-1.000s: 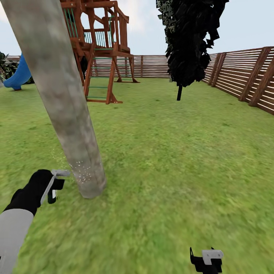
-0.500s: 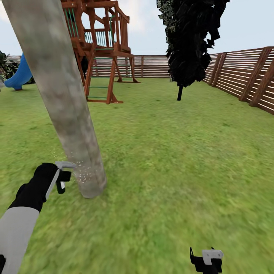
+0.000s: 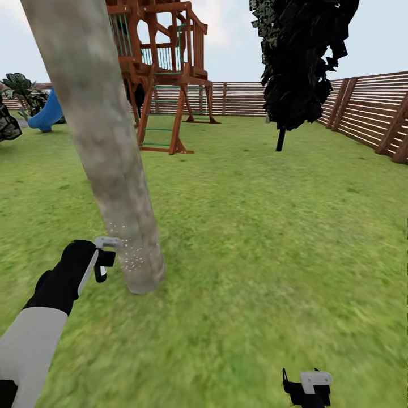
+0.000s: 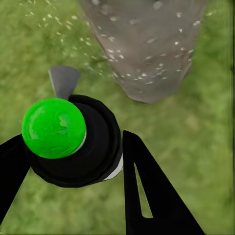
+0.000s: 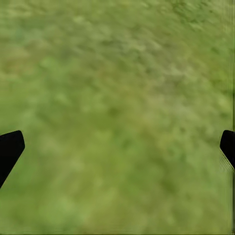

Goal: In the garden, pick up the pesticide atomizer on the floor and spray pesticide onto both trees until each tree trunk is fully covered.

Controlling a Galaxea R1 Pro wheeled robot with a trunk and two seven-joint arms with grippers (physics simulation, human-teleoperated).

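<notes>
A thick, mottled grey-brown tree trunk (image 3: 107, 147) leans across the left of the head view and meets the grass a little ahead of my left arm. My left gripper (image 3: 103, 263) is shut on the pesticide atomizer (image 3: 106, 243), just left of the trunk's base. The atomizer (image 4: 73, 147) is a black bottle with a bright green cap and a grey nozzle (image 4: 63, 81) facing the trunk (image 4: 147, 44). White pesticide specks (image 3: 129, 256) dot the lower bark and the air beside it. My right gripper (image 3: 306, 386) hangs open over bare grass, its fingertips (image 5: 11, 149) wide apart.
The lawn (image 3: 266, 226) stretches ahead. A wooden play tower (image 3: 164, 73) with a blue slide (image 3: 46, 113) stands behind the trunk. A dark thin-stemmed tree (image 3: 300, 62) grows at the back right, by the brown slat fence (image 3: 368, 113). Shrubs (image 3: 20, 90) sit at far left.
The camera has turned left, shifting the scene right. My left gripper has carried the atomizer slightly up and closer to the trunk's base. The right gripper has stayed put.
</notes>
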